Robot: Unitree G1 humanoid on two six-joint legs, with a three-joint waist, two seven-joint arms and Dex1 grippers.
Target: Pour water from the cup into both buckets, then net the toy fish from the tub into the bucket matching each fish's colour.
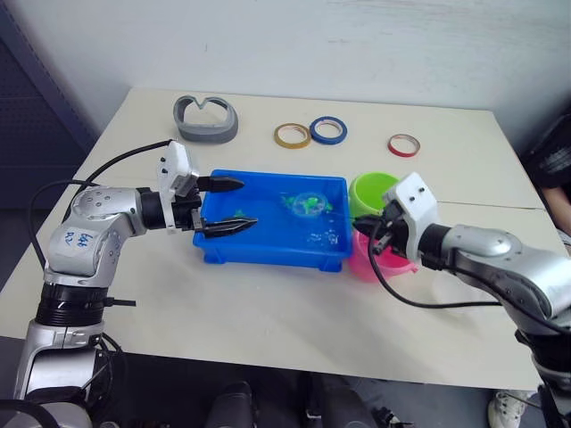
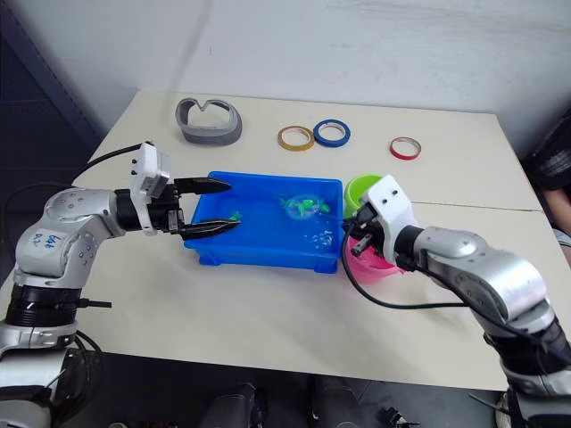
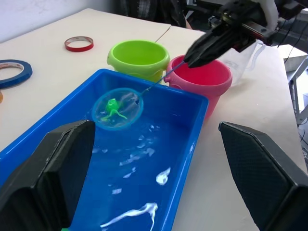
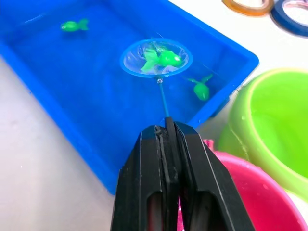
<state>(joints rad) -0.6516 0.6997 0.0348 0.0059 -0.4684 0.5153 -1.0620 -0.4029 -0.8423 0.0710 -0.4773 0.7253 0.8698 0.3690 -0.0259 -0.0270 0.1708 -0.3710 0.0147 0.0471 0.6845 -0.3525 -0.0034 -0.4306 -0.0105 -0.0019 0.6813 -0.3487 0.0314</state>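
Clamped tight on the thin dark stick handle of the small round blue-rimmed hoop net (image 4: 155,57), the right gripper (image 4: 166,132) sits at lower centre of the right wrist view, above the rim of the pink plastic bucket (image 3: 199,79) at right of centre in the head views. Its net hangs over the right half of the shallow rectangular bright blue plastic tub (image 1: 268,245) in mid-frame, and a bright green toy fish (image 4: 163,58) lies on the fine mesh. Two more green fish show in the tub: one (image 4: 199,88) just beside the hoop, another (image 4: 73,25) towards the far end from the buckets. Beside the pink bucket, and farther up the frame, stands the lime green plastic bucket (image 1: 373,192), touching the tub's right end. At the tub's left end the left gripper (image 1: 223,206) is spread wide, both black fingers above the tub, grasping nothing. Handwritten blue marks on the left arm's grey shell are hard to read. Glints on the tub floor look like water, though its depth cannot be judged. Across the upper part of the pale table (image 1: 268,321) lie a grey curved plastic piece (image 1: 207,119) and three tape rings, yellow (image 1: 292,135), blue (image 1: 328,130) and red (image 1: 404,144).
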